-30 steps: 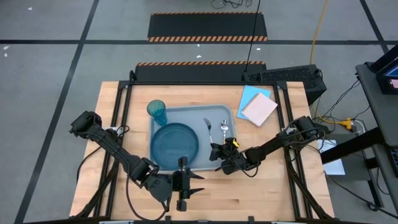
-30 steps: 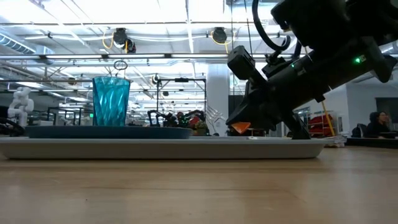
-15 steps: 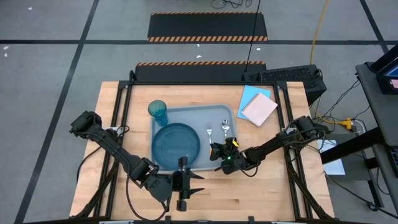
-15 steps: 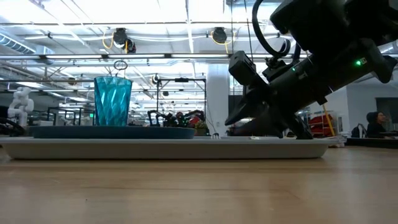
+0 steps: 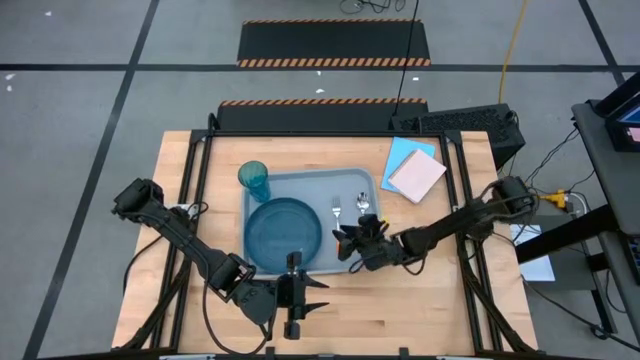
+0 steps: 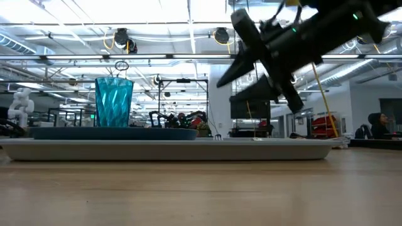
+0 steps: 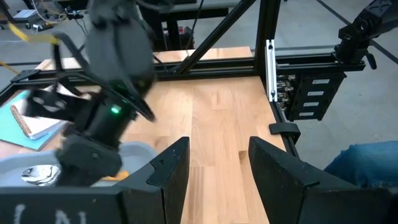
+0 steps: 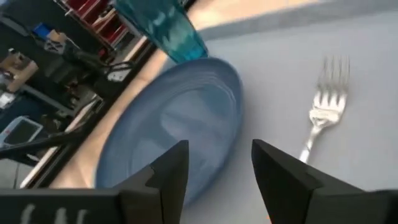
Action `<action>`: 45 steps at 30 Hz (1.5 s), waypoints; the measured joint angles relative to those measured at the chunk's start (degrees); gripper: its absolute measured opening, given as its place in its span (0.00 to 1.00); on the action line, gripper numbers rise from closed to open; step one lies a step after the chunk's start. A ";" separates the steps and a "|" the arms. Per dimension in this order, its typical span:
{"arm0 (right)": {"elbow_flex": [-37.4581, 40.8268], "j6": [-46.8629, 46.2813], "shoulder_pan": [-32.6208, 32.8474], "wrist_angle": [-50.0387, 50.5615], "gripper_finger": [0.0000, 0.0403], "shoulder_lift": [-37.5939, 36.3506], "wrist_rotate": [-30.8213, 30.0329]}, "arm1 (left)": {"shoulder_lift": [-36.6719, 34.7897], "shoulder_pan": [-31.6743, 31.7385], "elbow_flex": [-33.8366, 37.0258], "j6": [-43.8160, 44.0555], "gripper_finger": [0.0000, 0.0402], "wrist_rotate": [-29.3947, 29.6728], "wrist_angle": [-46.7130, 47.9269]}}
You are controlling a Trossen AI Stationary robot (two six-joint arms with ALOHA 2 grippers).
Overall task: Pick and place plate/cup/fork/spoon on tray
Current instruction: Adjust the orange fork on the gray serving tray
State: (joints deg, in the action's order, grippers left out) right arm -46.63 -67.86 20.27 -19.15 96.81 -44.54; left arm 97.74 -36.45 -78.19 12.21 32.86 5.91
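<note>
From above, you see the tray (image 5: 352, 180) holding the plate (image 5: 283, 234), with the cup (image 5: 253, 180) at its far left corner and the fork (image 5: 337, 209) and spoon (image 5: 362, 205) side by side right of the plate. Your right gripper (image 5: 347, 240) hovers over the tray's near right part — jaws spread, empty. Your left gripper (image 5: 297, 296) waits over the tabletop (image 5: 430, 310) just off the tray's near edge, jaws spread.

At tabletop level, the cup (image 6: 114, 102) stands upright on the tray (image 6: 166, 149); the right gripper (image 6: 242, 63) hangs clear above it.

The right wrist shows the fork (image 8: 323, 111) lying beside the plate (image 8: 177, 127).

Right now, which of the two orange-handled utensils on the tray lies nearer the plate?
The fork: it has tines and lies between the plate and the round-bowled spoon.
</note>
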 joint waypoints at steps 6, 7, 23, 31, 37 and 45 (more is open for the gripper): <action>-5.78 3.72 -4.55 11.45 0.34 -2.03 11.18 | 0.01 0.00 0.00 -0.09 0.42 0.00 -0.07; -6.99 4.36 -5.26 13.47 0.32 -1.58 12.94 | 0.02 0.01 0.00 -0.07 0.42 0.00 -0.08; -9.12 5.59 -11.21 14.71 0.01 9.17 22.36 | 0.00 0.11 0.00 -0.53 0.42 0.00 -0.15; -9.12 5.62 -12.54 17.83 0.00 9.96 22.01 | 0.01 0.11 0.00 -0.53 0.42 0.00 -0.10; -9.16 5.58 -13.16 20.98 0.00 9.75 21.88 | 0.00 0.11 0.00 -0.53 0.42 0.00 -0.04; -9.16 5.58 -14.08 21.42 0.00 9.80 21.91 | 0.01 0.11 0.00 -0.51 0.42 0.00 -0.02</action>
State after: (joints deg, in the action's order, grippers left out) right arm -55.79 -62.29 6.20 2.27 106.61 -22.62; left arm 97.74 -36.34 -78.19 11.70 32.86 5.89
